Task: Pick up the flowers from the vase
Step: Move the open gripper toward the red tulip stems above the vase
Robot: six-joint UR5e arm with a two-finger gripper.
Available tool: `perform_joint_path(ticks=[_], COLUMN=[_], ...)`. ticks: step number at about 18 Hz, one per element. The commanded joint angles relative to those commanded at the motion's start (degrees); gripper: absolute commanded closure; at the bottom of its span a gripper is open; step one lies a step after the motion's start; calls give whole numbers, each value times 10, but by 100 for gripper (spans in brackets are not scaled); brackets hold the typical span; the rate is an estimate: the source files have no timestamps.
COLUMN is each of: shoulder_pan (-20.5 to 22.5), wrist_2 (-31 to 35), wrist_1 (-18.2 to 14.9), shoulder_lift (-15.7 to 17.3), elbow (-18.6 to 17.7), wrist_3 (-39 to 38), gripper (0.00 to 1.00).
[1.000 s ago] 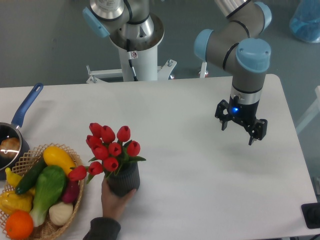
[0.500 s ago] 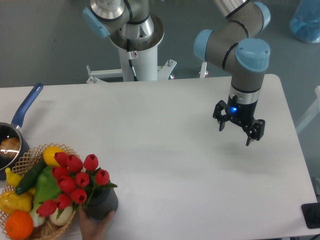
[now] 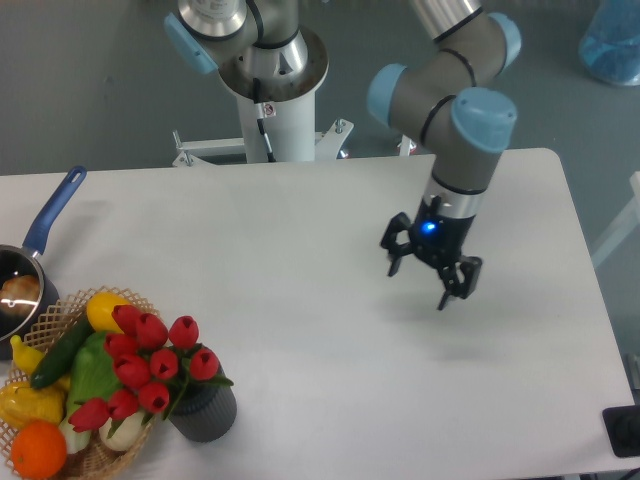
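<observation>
The flowers (image 3: 150, 363), a bunch of red tulip buds with green stems and leaves, stand in the vase (image 3: 205, 411), a small dark grey ribbed cylinder near the table's front left. The buds lean left over the wicker basket. My gripper (image 3: 424, 279) hangs above the white table (image 3: 330, 250) right of centre, far to the right of the flowers. Its two fingers are spread apart and nothing is between them.
A wicker basket (image 3: 70, 450) with green, yellow and orange vegetables and fruit sits at the front left, touching the vase's side. A blue-handled pot (image 3: 40, 240) lies at the left edge. A second robot's white base (image 3: 275, 110) stands behind the table.
The hand that moved the vase left toward the basket has gone out of view; the vase stands alone. My gripper has moved left and slightly down across the table.
</observation>
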Motion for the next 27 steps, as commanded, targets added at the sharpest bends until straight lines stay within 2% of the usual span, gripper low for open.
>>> perform_joint_path(ticks=[5, 12, 18, 21, 27], shoulder_pan=[-50, -110, -122, -129, -157], wrist_2=[-1, -10, -132, -167, -185], wrist_1=[2, 3, 7, 21, 27], shoulder_lift=[9, 29, 29, 19, -29], elbow=[23, 33, 35, 50, 106], wrist_3=[-80, -114, -151, -176, -225], gripper=[0, 0, 0, 0, 0])
